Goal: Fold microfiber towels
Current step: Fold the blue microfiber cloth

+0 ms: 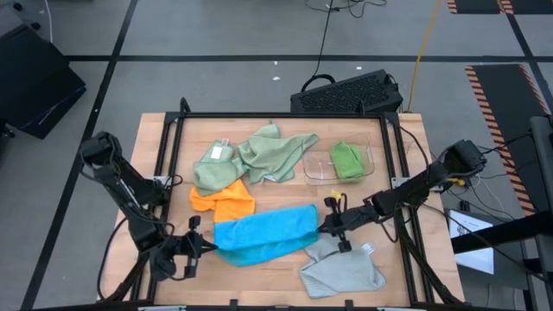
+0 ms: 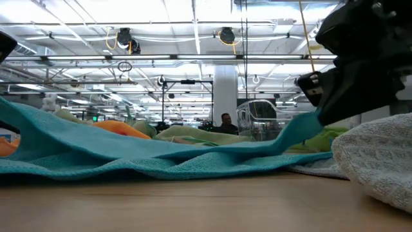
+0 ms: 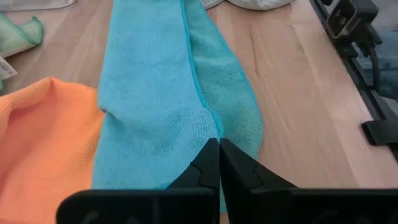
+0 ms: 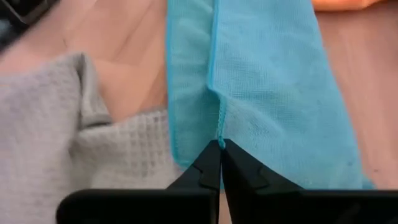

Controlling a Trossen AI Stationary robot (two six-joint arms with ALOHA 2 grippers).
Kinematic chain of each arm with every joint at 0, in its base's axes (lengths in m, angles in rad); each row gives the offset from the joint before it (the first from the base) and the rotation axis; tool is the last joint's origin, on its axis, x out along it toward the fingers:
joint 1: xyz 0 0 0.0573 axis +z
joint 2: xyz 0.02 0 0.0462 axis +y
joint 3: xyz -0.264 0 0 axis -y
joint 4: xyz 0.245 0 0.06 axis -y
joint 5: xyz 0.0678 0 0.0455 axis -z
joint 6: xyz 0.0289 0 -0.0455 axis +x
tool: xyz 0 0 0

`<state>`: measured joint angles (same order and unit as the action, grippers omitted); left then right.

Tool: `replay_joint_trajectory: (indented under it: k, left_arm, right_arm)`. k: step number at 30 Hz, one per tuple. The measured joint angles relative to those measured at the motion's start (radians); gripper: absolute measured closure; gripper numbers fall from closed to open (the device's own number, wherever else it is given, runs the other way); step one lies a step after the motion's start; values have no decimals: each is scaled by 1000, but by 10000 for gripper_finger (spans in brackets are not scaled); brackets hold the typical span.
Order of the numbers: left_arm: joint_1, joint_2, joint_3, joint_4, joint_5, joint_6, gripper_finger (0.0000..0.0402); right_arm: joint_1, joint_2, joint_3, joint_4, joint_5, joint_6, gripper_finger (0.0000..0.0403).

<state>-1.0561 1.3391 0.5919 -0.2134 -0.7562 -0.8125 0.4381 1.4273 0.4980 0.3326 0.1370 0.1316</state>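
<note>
Your left gripper [image 1: 200, 245] sits at about 8 o'clock on the light wooden table [image 1: 285, 285], its fingers [image 3: 205, 168] pressed together on the left end of the bright blue microfiber towel [image 1: 263, 233]. In the left wrist view that cloth runs away from the pinch as a long folded strip, one layer lapping the other.

At 12 o'clock from that end, the orange microfiber towel [image 1: 225, 200] lies crumpled, touching the blue one. Beyond it, toward 12 o'clock, a pale sage green microfiber towel [image 1: 212, 168] with a white tag is bunched beside a second pale sage green microfiber towel [image 1: 276, 151], which is spread loosely and reaches the clear shallow plastic tray [image 1: 321, 173]. A bright green microfiber towel [image 1: 347, 161] sits inside that tray, at about 2 o'clock.

Your right gripper [image 1: 331, 226] is at 4 o'clock, closed on the right end of the blue towel, pinching its edge where two layers meet. Just beside it, at 5 o'clock, the light grey microfiber towel [image 1: 341, 269] lies rumpled, tucked slightly under the blue cloth.
</note>
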Motion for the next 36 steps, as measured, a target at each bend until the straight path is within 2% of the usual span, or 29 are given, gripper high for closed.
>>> replay_joint_trajectory:
  k: [5, 13, 22, 25, 28, 31, 34, 36]
  left_arm:
    - [0, -26, 0, 2, 2, 14, 399]
    - [0, -25, 0, 6, 31, -1, 399]
    - [-1, -25, 0, 8, 49, -31, 395]
    - [-1, -25, 0, 8, 43, -98, 392]
    - [2, -25, 0, 9, 65, -174, 357]
    - [0, -25, 0, 20, 102, -238, 307]
    - [-9, -25, 0, 41, 117, -222, 263]
    - [-12, -24, 0, 41, 65, -184, 242]
  right_arm:
    - [0, 0, 0, -1, -10, 89, 401]
    - [21, 4, 0, 0, -11, 119, 388]
    - [37, 31, 0, 11, -35, 193, 309]
    - [35, 31, 0, 10, 3, 190, 279]
    - [33, 31, 0, 12, 46, 165, 256]
    - [32, 30, 0, 25, 40, 163, 245]
    - [32, 30, 0, 22, 17, 169, 244]
    - [32, 30, 0, 24, 17, 167, 247]
